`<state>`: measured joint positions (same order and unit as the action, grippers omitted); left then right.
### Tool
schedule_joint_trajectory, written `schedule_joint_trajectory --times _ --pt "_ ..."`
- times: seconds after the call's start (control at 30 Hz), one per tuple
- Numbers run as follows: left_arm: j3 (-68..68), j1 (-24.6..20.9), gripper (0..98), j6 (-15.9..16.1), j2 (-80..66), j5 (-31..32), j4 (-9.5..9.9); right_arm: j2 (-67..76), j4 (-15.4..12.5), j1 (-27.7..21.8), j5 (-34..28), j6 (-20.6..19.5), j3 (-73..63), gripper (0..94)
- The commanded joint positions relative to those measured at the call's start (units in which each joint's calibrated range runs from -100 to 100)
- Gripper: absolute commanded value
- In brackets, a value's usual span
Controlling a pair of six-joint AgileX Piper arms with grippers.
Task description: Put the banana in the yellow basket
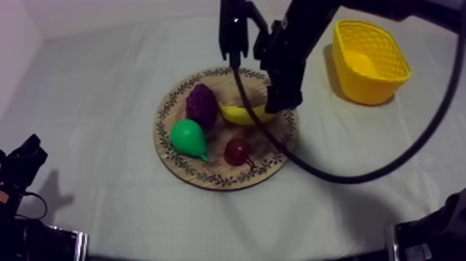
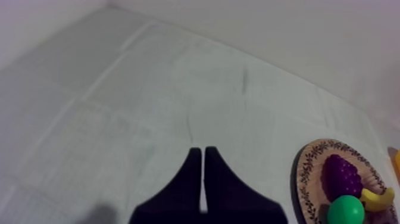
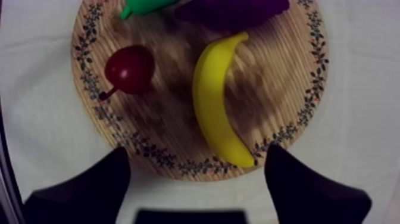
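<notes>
The yellow banana (image 1: pixel 242 114) lies on the round wooden board (image 1: pixel 267 149) at mid-table, beside the purple grapes (image 1: pixel 202 104). My right arm reaches in from the upper right, and its gripper (image 1: pixel 281 105) hangs over the banana's right end. In the right wrist view the banana (image 3: pixel 214 101) lies lengthwise on the board (image 3: pixel 166 113), and the right gripper (image 3: pixel 196 152) stands open above its near end, holding nothing. The yellow basket (image 1: pixel 369 61) sits at the far right. My left gripper (image 1: pixel 28 156) rests low at the left, with its fingers (image 2: pixel 203 158) together.
A green pear (image 1: pixel 188 137) and a small red fruit (image 1: pixel 238 150) share the board's front half. The red fruit (image 3: pixel 130 68) lies to one side of the banana, a little apart from it. Bare cloth separates the board and the basket.
</notes>
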<state>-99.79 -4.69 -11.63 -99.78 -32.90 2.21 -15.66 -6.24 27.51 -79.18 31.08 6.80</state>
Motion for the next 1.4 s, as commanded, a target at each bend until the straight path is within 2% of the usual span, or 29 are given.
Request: schedule_joint_trajectory --times 0.0,0.6,0.83,0.93,1.13,1.23,1.37 --pt "0.01 0.02 0.1 -0.01 -0.05 0.0 -0.03 -2.57 -0.25 -0.08 0.26 0.23 -1.03 63.3" --pt "0.01 0.02 0.1 -0.02 -0.05 0.0 -0.03 -20.19 1.0 -0.25 3.76 0.22 -8.79 60.9" --pt "0.01 0.02 0.1 0.0 -0.05 0.0 -0.03 -23.65 1.4 0.22 4.31 -0.09 -10.5 56.8" --pt "0.01 0.02 0.1 0.0 -0.05 0.0 -0.03 -24.7 1.54 0.46 4.62 -0.37 -11.11 47.6" --pt "0.01 0.02 0.1 -0.02 -0.05 0.0 -0.03 -26.52 1.55 0.39 4.92 -1.3 -13.74 16.5" --pt "0.01 0.02 0.1 0.0 -0.05 0.0 -0.03 -27.07 1.65 0.17 5.06 -1.54 -14.61 10.4" --pt "0.01 0.02 0.1 -0.01 -0.05 0.0 -0.03 -26.37 1.73 -0.46 4.89 -1.74 -15.09 7.6"
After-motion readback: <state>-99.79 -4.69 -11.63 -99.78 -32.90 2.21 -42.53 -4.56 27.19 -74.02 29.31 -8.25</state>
